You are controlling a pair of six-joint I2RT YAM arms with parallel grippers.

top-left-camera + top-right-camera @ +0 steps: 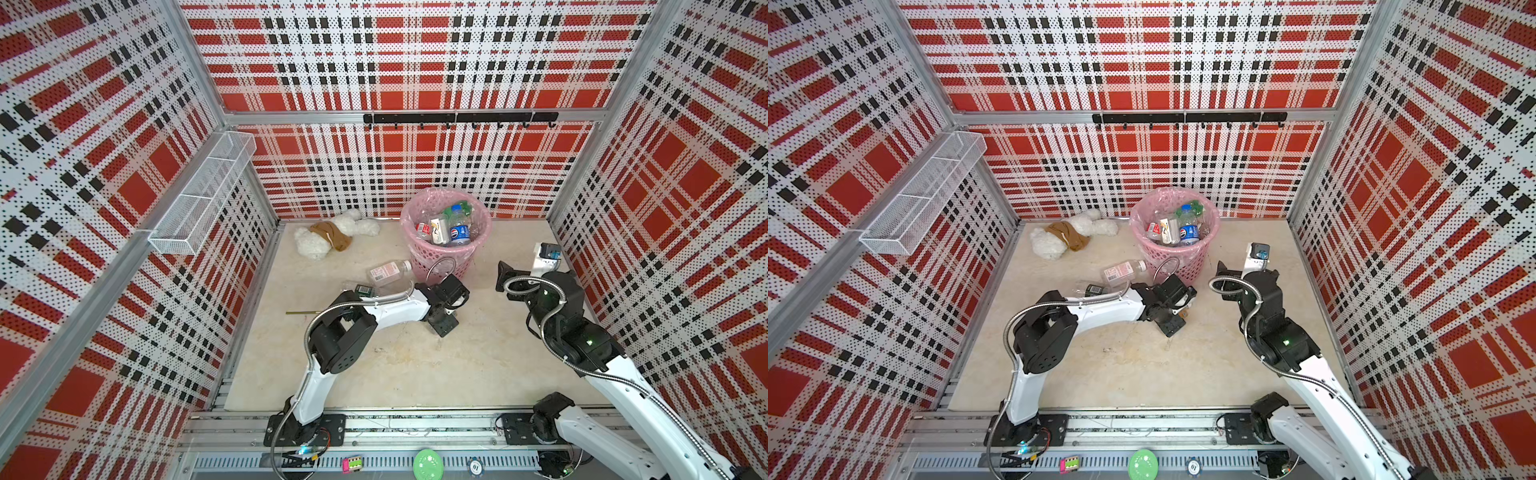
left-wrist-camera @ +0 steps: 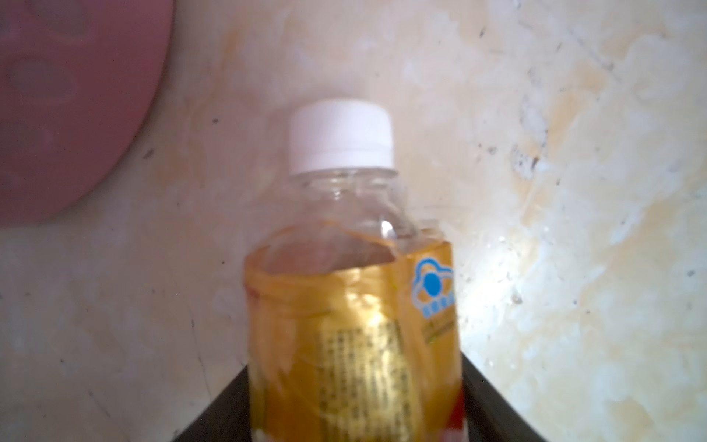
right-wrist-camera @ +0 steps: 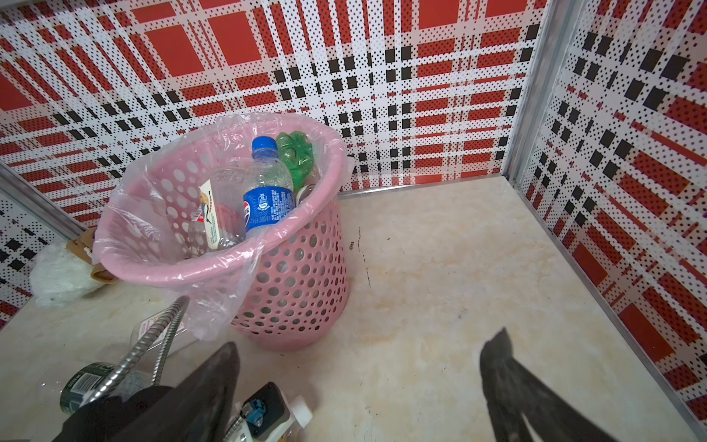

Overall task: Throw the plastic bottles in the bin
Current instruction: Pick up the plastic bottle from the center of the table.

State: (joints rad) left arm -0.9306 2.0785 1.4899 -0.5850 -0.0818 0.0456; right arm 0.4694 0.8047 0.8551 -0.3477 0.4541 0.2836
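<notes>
A clear plastic bottle (image 2: 352, 306) with a white cap and an orange label lies on the table between the dark fingers of my left gripper (image 2: 354, 363), which are closing on both its sides; the gripper (image 1: 444, 322) is low in front of the pink bin (image 1: 436, 262). The bin holds several bottles, among them a blue-labelled one (image 3: 267, 191) and a green one (image 3: 296, 153). Two more bottles lie left of the bin: a pink-labelled one (image 1: 388, 272) and a dark-green-labelled one (image 1: 362, 289). My right gripper (image 3: 365, 340) stands open and empty to the right of the bin.
A white plush toy with brown cloth (image 1: 328, 237) lies at the back left. A white wire shelf (image 1: 199, 199) hangs on the left wall and a black hook rail (image 1: 457, 118) on the back wall. A thin stick (image 1: 301, 312) lies by the left arm.
</notes>
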